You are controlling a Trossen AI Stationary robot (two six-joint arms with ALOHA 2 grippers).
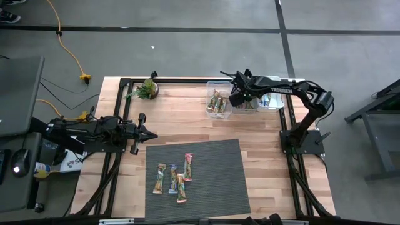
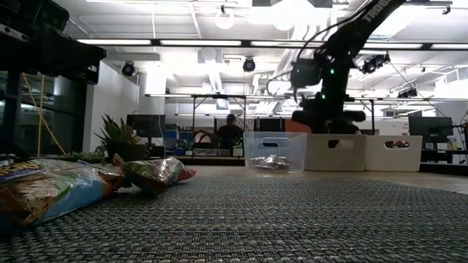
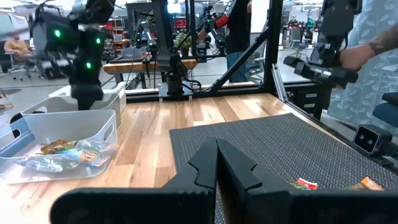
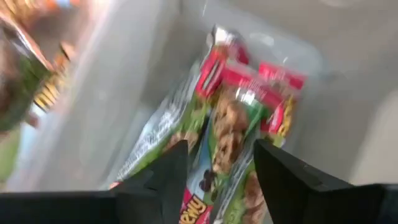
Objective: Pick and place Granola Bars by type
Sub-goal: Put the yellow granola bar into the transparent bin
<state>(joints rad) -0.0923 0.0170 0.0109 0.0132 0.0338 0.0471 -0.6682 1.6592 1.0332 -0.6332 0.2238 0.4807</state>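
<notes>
Our right gripper (image 4: pixel 214 165) hangs released in the middle bin (image 1: pixel 245 107), red-and-green bars (image 4: pixel 249 112) just beyond its fingertips, long axis running away from them, while the four bars (image 1: pixel 174 178) on the mat lie nearer our clenched left gripper (image 1: pixel 150 134).

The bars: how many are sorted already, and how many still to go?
Done: several bars lie in the leftmost clear bin, and more red-wrapped ones in the middle bin. In hand: the right gripper hangs over that middle bin, fingers open and holding nothing. Left: four bars wait on the mat. The left gripper idles, shut.
</notes>
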